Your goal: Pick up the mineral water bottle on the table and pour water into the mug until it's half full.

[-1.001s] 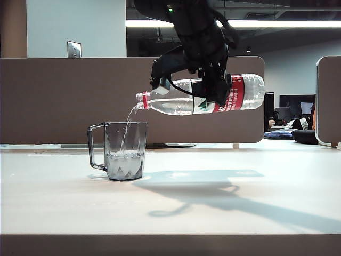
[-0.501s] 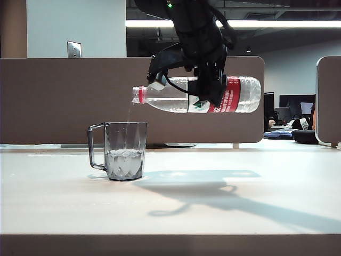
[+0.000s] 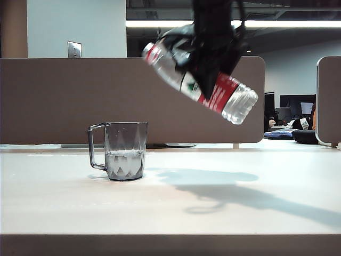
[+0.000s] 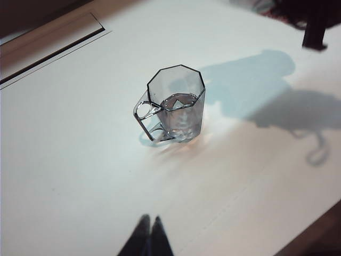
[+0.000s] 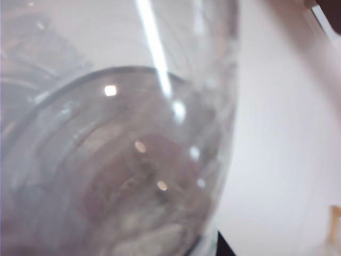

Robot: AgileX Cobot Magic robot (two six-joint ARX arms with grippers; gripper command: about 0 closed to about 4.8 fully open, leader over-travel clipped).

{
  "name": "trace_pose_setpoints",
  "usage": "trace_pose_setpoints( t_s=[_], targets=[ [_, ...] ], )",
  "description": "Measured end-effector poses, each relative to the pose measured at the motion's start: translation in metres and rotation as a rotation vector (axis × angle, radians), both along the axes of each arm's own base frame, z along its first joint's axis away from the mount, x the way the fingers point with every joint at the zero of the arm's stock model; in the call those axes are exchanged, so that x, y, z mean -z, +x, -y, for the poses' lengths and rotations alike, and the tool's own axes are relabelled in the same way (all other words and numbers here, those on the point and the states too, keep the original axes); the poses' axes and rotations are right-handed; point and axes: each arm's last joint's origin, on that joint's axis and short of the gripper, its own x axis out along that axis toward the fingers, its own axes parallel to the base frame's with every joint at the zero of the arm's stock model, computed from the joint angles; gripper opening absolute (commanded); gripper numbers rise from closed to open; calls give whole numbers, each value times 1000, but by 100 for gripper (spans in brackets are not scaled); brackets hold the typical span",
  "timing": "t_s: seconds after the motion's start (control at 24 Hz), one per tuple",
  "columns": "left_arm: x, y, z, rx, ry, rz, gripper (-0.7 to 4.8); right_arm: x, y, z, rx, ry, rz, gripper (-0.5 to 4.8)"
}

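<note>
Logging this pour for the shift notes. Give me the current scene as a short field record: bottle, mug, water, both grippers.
mineral water bottle: held in the air, tilted, neck raised toward the upper left, base lower right; no stream leaving it
mug: upright on the table, handle to the left in the exterior view
water: fills roughly the lower part of the mug, under half
right gripper: shut on the bottle's middle, above and right of the mug
left gripper: fingertips together, high over bare table, apart from the mug
</note>
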Motion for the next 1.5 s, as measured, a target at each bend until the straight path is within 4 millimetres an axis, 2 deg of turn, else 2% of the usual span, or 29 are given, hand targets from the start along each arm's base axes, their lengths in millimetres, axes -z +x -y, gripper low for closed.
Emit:
trace_pose_setpoints(
  t_s=[0.17, 0.25, 0.54, 0.79, 0.96, 1.04, 1.13, 1.25, 1.34, 1.42, 1.5],
  targets=[
    [0, 0, 0, 0, 0, 3, -5, -22, 13, 32, 145, 367, 10, 237],
    [0, 0, 0, -1, 0, 3, -5, -25, 19, 42, 173, 460, -8, 237],
    [0, 0, 0, -2, 0, 4, -5, -22, 22, 45, 144, 533, -28, 220],
    [0, 1, -1, -37, 20, 11, -5, -31, 4, 54, 116, 589, 50, 220],
    [0, 1, -1, -38, 22, 6, -5, -28, -18, 66, 90, 640, 137, 220],
    [1, 0, -1, -38, 25, 1, -5, -19, -28, 72, 74, 675, 192, 220],
    [1, 0, -2, -37, 29, -7, -5, 2, -35, 76, 63, 699, 232, 220],
    [2, -1, -2, -36, 34, -16, -5, 46, -39, 78, 50, 728, 279, 220],
    [3, -1, -2, -37, 36, -20, -5, 68, -44, 82, 69, 774, 387, 220],
    [3, -1, -2, -37, 39, -27, -5, 83, -48, 88, 123, 809, 505, 220],
    [3, -1, -2, -37, 40, -28, -5, 93, -46, 92, 142, 824, 547, 220]
  ],
)
